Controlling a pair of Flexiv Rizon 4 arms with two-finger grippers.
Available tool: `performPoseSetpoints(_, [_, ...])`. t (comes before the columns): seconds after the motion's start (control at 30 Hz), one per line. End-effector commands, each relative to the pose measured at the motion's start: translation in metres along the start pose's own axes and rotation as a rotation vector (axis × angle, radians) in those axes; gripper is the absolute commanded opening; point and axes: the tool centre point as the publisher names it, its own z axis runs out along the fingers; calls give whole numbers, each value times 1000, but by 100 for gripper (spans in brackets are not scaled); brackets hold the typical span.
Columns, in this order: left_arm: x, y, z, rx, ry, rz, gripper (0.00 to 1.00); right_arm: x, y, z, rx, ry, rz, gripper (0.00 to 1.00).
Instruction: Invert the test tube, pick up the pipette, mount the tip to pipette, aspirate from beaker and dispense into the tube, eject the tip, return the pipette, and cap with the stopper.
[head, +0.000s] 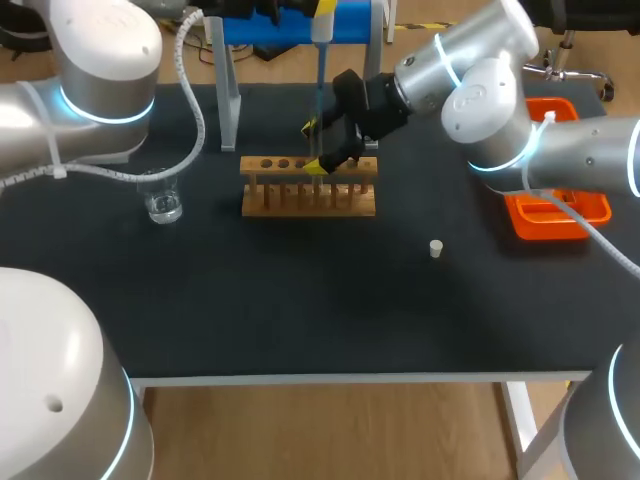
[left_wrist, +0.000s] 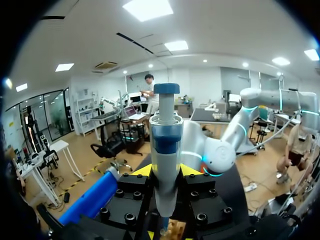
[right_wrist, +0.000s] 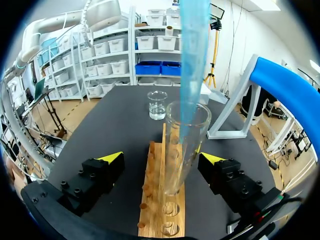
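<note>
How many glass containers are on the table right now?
2. A beaker stands alone left of the wooden rack; a test tube stands upright in the rack, with the blue pipette tip reaching into it.

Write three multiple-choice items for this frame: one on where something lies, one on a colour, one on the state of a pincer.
1. Where is the white stopper?
A. Inside the beaker.
B. On the mat, apart from the wooden rack, toward the orange tray.
C. In a rack hole.

2. What colour is the pipette tip entering the test tube?
A. Blue.
B. Red.
C. Yellow.

3. The right pincer is:
A. shut on the stopper.
B. shut on the beaker.
C. open, a finger on each side of the test tube.

Answers:
1. B: the head view shows it alone on the mat.
2. A: the right wrist view shows a translucent blue tip.
3. C: the yellow fingertips stand wide apart, not both touching the tube.
</note>
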Motion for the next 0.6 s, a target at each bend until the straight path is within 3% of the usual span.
performPoseSetpoints(0.03, [3, -4, -3, -7, -8, 0, 0, -1, 0, 0, 2, 2, 0, 100])
performPoseSetpoints(0.6, [9, -18, -8, 2, -23, 1, 0, -1, 0, 0, 2, 2, 0, 100])
